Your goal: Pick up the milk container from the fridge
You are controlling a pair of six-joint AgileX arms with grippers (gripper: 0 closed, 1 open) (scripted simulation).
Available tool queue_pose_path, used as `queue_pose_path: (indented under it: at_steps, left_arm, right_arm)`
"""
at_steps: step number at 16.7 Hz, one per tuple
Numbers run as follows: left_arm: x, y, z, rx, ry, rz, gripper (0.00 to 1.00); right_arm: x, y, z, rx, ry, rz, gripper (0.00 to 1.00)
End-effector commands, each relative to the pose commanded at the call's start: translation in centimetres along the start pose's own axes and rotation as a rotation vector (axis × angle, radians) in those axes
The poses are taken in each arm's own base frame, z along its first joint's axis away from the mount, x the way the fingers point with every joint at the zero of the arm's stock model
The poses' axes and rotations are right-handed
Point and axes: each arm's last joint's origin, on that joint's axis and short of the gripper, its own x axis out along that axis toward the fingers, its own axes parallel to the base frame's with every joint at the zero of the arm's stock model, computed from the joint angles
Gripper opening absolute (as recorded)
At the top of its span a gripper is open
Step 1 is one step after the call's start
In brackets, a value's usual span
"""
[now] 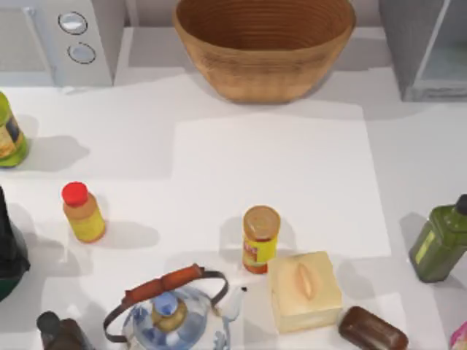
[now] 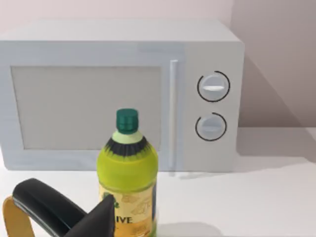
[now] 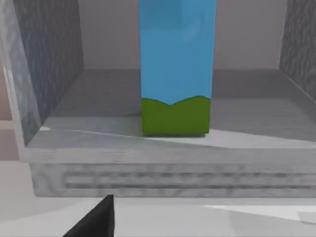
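A white table seen from above, crowded with kitchen items. At the far right corner stands the fridge [image 1: 408, 51], a plain grey box open at the front with a paler inner panel. A woven basket [image 1: 264, 45] sits at the far middle, and a light grey microwave [image 1: 58, 36] with two round knobs at the far left.

The right wrist view looks straight into the fridge [image 3: 54, 74]. The milk container [image 3: 177, 69] stands upright on the grey floor inside, blue sides above a green base, roughly central and apart from both side walls. One dark fingertip of the right hand [image 3: 94, 219] shows low in this view, short of the fridge's front lip; how far the hand is open cannot be told, and it appears to hold nothing.

The left hand [image 2: 98, 217] sits near a green-capped oil bottle [image 2: 128, 173] before the microwave, seemingly idle.

The step appears to be the approach. Next, the right hand would need to reach in over the lip, straddle the carton and close.
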Motion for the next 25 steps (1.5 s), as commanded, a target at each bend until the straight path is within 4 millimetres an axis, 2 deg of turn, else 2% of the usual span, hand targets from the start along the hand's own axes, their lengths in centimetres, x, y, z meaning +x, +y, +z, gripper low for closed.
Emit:
queue_pose_path:
  at_steps: [7,10,13,16,18,20,22,25]
  left_arm:
    - [0.0,0.0,0.0,0.0,0.0,0.0,1.0]
    - [0.0,0.0,0.0,0.0,0.0,0.0,1.0]
    - [0.0,0.0,0.0,0.0,0.0,0.0,1.0]
    - [0.0,0.0,0.0,0.0,0.0,0.0,1.0]
    - [0.0,0.0,0.0,0.0,0.0,0.0,1.0]
    - [0.0,0.0,0.0,0.0,0.0,0.0,1.0]
    - [0.0,0.0,0.0,0.0,0.0,0.0,1.0]
    - [0.0,0.0,0.0,0.0,0.0,0.0,1.0]
  right_arm:
    - [0.1,-0.1,-0.2,-0.001,-0.001,0.003,1.0]
    - [1.8,-0.5,-0.5,0.002,0.008,-0.002,1.0]
    - [5.9,-1.1,-0.6,-0.001,0.008,-0.006,1.0]
    - [11.9,-1.2,-0.2,-0.006,-0.007,-0.008,1.0]
    - [15.8,-0.7,0.2,-0.009,-0.019,-0.008,1.0]
    - [18.9,0.3,0.5,-0.007,-0.016,-0.009,1.0]
    - [20.8,1.3,0.6,-0.005,-0.006,-0.009,1.0]
    - [21.8,1.9,0.8,-0.004,0.001,-0.01,1.0]
